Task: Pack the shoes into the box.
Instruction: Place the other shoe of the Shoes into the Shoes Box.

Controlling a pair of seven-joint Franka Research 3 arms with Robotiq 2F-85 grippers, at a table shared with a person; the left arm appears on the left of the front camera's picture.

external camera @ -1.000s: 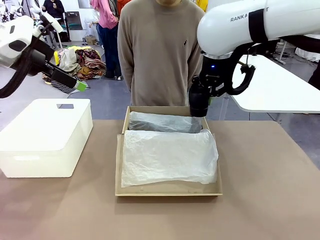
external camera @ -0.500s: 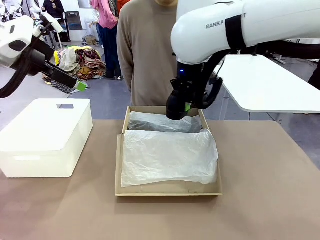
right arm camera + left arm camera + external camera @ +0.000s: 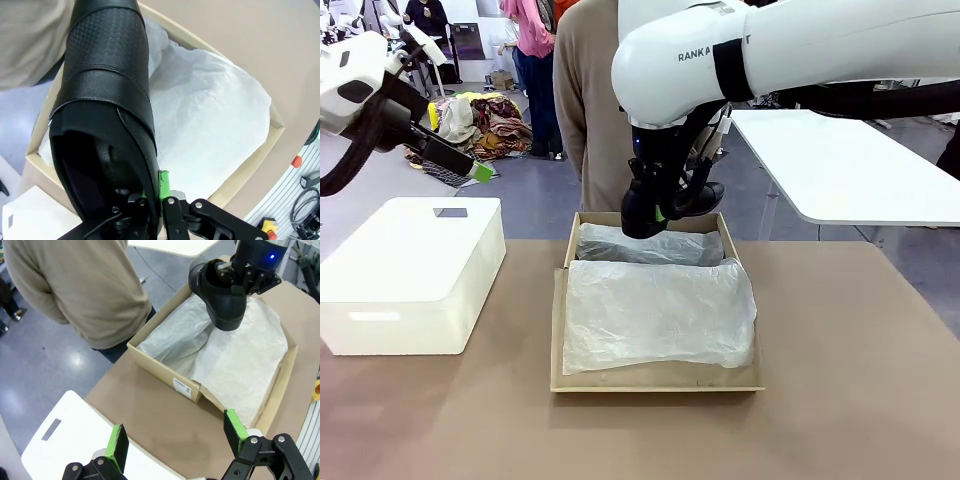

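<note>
Brown, matte tabletop (image 3: 840, 400) spreads beneath both pincers. Beyond the right pincer (image 3: 658, 214), at the table's far edge, stands a person in a beige knitted sweater (image 3: 620, 110). Below the left pincer (image 3: 480, 172) sits a white rounded plastic box with its lid on (image 3: 415, 270).

Directly under the right pincer lies the tan cardboard shoebox (image 3: 655, 381). It is open and lined with crumpled white tissue paper (image 3: 660, 310) that covers its whole floor. Whether a shoe lies beneath that paper cannot be told.

The right pincer is clamped nearly shut on the side rim near the heel of a glossy black leather dress shoe (image 3: 107, 100). One finger is inside the opening and the other outside, and the toe points away from the pincer toward the box's right side. From the left wrist view the shoe (image 3: 222, 300) appears to hang well above the paper at the box's far end, not resting on it. The left pincer (image 3: 175, 440) has its jaws spread wide and grips nothing.

The step in hand looks like bringing this shoe to its place in the shoebox. The next move probably calls for lowering it until the sole settles on the paper. It should lie along the box's length and to one side, so that room remains for its partner. Only then should the jaws part, and the pincer lift straight up without snagging the tissue.
</note>
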